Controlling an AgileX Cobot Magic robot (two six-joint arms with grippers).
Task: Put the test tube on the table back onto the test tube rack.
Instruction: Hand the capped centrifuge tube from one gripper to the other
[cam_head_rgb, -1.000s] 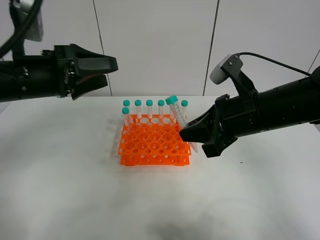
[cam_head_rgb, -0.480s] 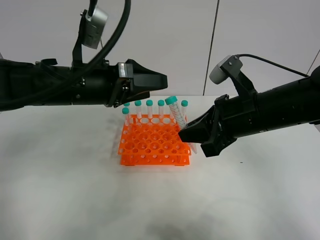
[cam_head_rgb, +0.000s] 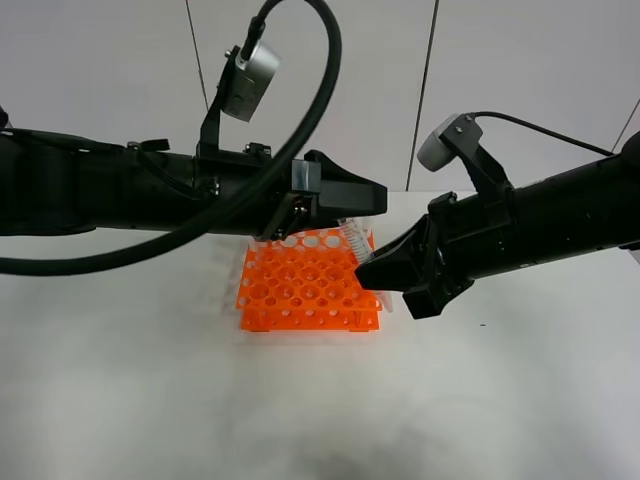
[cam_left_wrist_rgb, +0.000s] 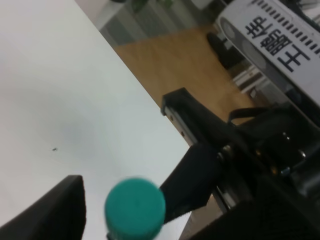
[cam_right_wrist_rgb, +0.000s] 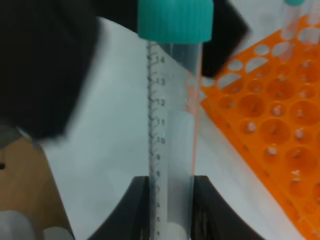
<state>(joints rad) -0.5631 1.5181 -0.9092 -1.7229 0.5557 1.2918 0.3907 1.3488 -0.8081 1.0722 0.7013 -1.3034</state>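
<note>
High view: right gripper (cam_head_rgb: 385, 285) pinches the tube (cam_head_rgb: 353, 237) low on its body. The tube is tilted at the right edge of the rack (cam_head_rgb: 300, 290), above the table (cam_head_rgb: 150, 380), and not in a hole yet. Left gripper (cam_head_rgb: 360, 208) reaches across over the rack with jaws spread around the tube's top, likely to take it higher up so it can drop in straighter.

Left wrist: teal cap (cam_left_wrist_rgb: 135, 206) sits between the spread fingers (cam_left_wrist_rgb: 50, 212). Gap shows on one side; contact on the other can't be told.

Right wrist: fingers press both sides of the clear tube, cap up, rack holes just beside. The low grip leaves the tip showing in the high view.
</note>
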